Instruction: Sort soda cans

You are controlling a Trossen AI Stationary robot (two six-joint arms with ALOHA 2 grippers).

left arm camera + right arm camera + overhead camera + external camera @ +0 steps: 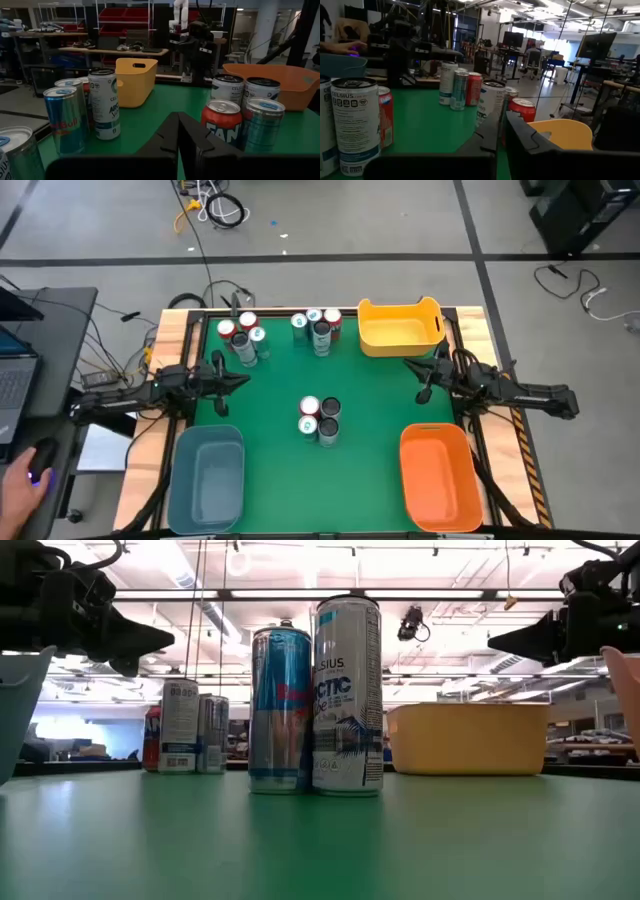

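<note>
Small metal soda cans (319, 420) stood in three clusters on the green table (270, 470): one centre, two along the far edge. Left gripper (237, 379) and right gripper (421, 372) hovered at the sides, both pinched closed, empty.

floor (400, 220): grey concrete | ceiling (300, 565): strip lights | shelving (125, 20): red

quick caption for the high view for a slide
Both grippers, left and right, hover shut over the green table among three soda can clusters and three bins.
</note>
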